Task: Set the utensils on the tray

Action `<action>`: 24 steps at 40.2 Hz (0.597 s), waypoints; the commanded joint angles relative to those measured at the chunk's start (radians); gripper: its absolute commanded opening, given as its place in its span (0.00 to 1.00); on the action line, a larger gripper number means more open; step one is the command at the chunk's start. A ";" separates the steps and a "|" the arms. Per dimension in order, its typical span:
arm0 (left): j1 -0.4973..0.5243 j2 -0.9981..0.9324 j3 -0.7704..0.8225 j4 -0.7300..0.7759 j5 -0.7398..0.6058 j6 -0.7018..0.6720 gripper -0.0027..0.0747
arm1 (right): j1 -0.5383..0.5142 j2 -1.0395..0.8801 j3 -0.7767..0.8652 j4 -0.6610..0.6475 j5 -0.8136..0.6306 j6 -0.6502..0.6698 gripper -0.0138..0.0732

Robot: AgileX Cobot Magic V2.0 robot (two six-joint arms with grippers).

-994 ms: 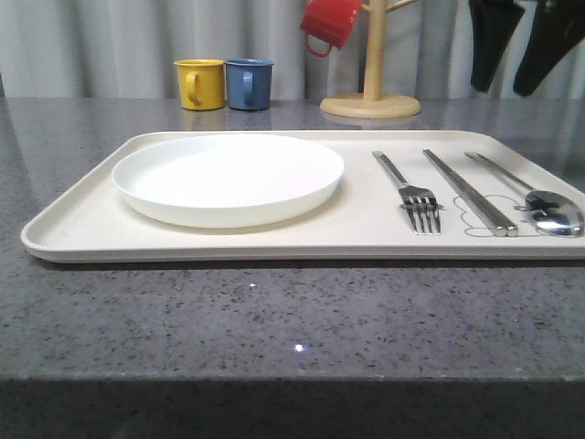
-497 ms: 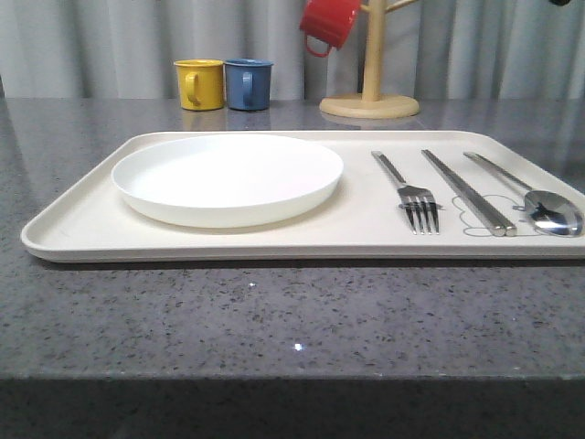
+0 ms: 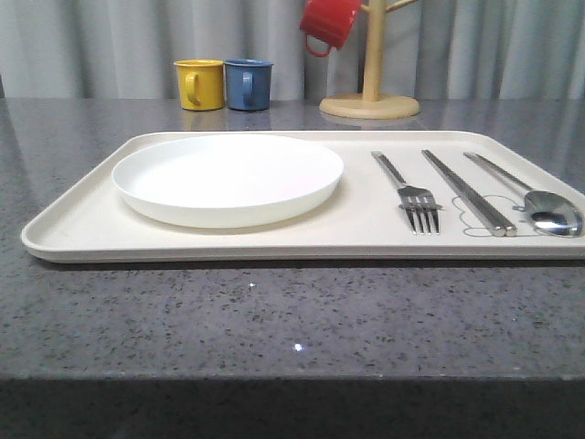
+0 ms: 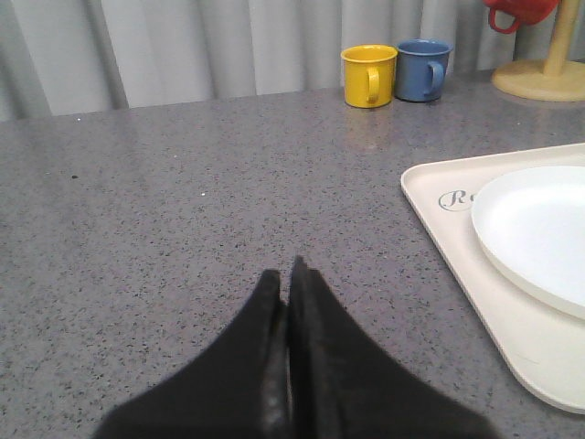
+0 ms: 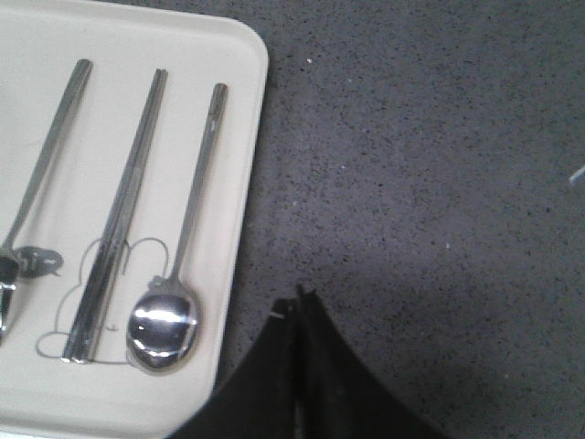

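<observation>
The cream tray point(image 3: 82, 233) lies across the grey table. On it rest the round white plate point(image 3: 228, 176) at the left, then the fork point(image 3: 409, 190), the chopsticks point(image 3: 468, 191) and the spoon point(image 3: 535, 199) side by side at the right. In the right wrist view the spoon point(image 5: 174, 293), chopsticks point(image 5: 117, 219) and fork handle point(image 5: 46, 155) lie on the tray point(image 5: 239, 137), and my right gripper point(image 5: 297, 297) is shut and empty over bare table just beside the tray's edge. My left gripper point(image 4: 285, 274) is shut and empty above the table, apart from the tray point(image 4: 457, 238) and plate point(image 4: 535, 229).
A yellow mug point(image 3: 199, 83) and a blue mug point(image 3: 248, 83) stand behind the tray. A wooden mug tree point(image 3: 371, 91) carries a red mug point(image 3: 329, 22) at the back right. Grey curtains close the background.
The right arm's dark fingers, seen a second ago at the top right of the front view, have lifted out of that view. The tray and utensils have not moved.
</observation>
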 commanded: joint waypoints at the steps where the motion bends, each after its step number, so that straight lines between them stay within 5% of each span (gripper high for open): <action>1: -0.008 0.009 -0.026 -0.003 -0.085 -0.006 0.01 | -0.001 -0.143 0.114 -0.053 -0.207 -0.011 0.09; 11: -0.008 0.009 -0.026 -0.003 -0.085 -0.006 0.01 | -0.001 -0.518 0.390 -0.059 -0.319 -0.011 0.09; 24: -0.008 0.009 -0.026 -0.003 -0.085 -0.006 0.01 | -0.001 -0.671 0.452 -0.059 -0.357 -0.011 0.09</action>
